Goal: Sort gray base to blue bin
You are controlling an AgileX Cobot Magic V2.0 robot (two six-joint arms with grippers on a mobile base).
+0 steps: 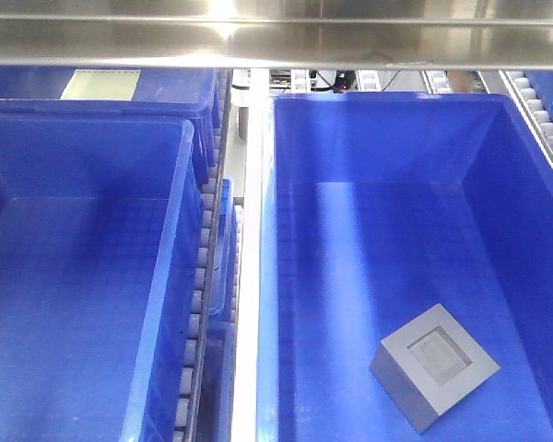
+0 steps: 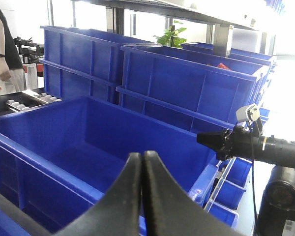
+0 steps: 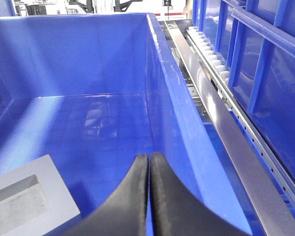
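The gray base [image 1: 435, 366] lies on the floor of the right blue bin [image 1: 387, 115], near its front, recess facing up. It also shows at the lower left of the right wrist view [image 3: 27, 201], to the left of my right gripper [image 3: 149, 158]. My right gripper is shut and empty, above the bin's inside near its right wall [image 3: 179, 113]. My left gripper [image 2: 141, 157] is shut and empty, held above another blue bin [image 2: 96, 140]. Neither gripper shows in the front view.
A second large blue bin [image 1: 180, 267] stands left of a metal rail [image 1: 249, 276]. A roller conveyor [image 3: 211, 56] and steel rail [image 3: 236, 147] run along the right bin. Stacked blue crates [image 2: 187, 83], the other arm [image 2: 255, 142] and a person [image 2: 2, 49] show in the left wrist view.
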